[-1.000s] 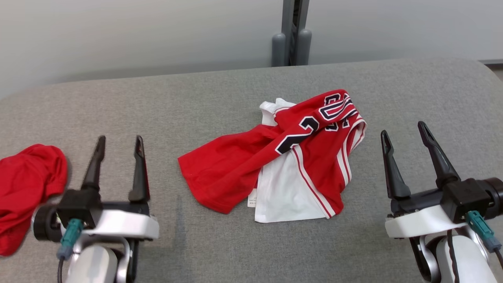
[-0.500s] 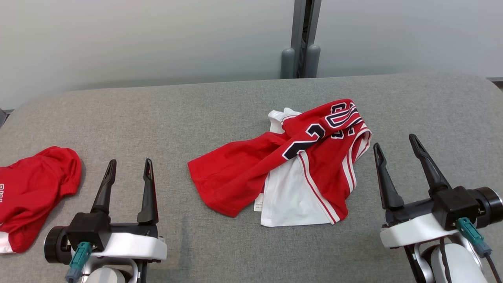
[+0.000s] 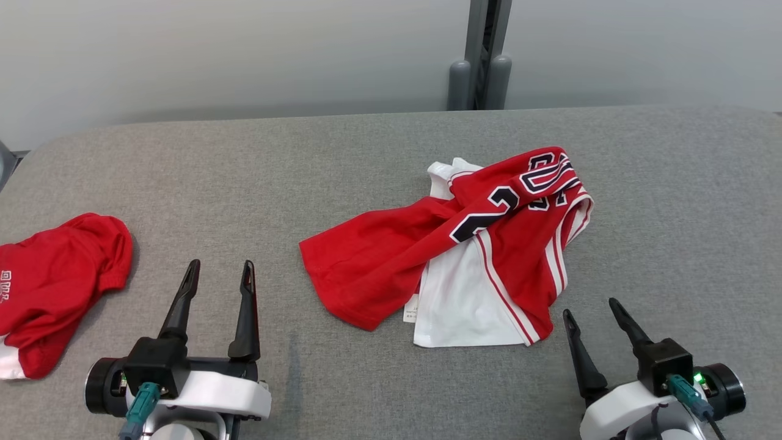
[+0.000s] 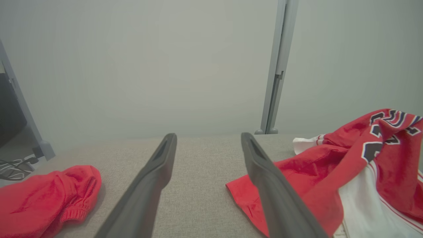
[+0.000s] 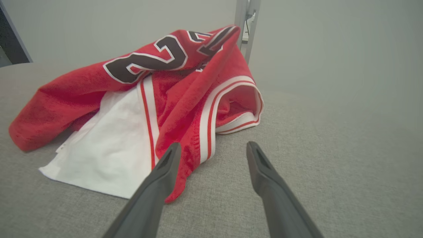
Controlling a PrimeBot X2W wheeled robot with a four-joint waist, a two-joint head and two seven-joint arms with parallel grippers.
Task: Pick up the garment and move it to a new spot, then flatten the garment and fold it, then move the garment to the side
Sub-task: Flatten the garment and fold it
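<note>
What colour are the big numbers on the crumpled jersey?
The numbers are dark, nearly black, with white outlines; the right wrist view shows them best.

The head camera looks down on the jersey [image 3: 379,263] all three views share, while the wrist cameras look low across the grey surface [image 3: 183,171] toward the wall [image 4: 132,66], one left of it, one close before it.

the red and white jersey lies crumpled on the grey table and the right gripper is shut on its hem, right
No: the right gripper is open, its fingers spread beside the jersey and holding nothing, as the right wrist view shows. The jersey does lie crumpled on the grey table.
</note>
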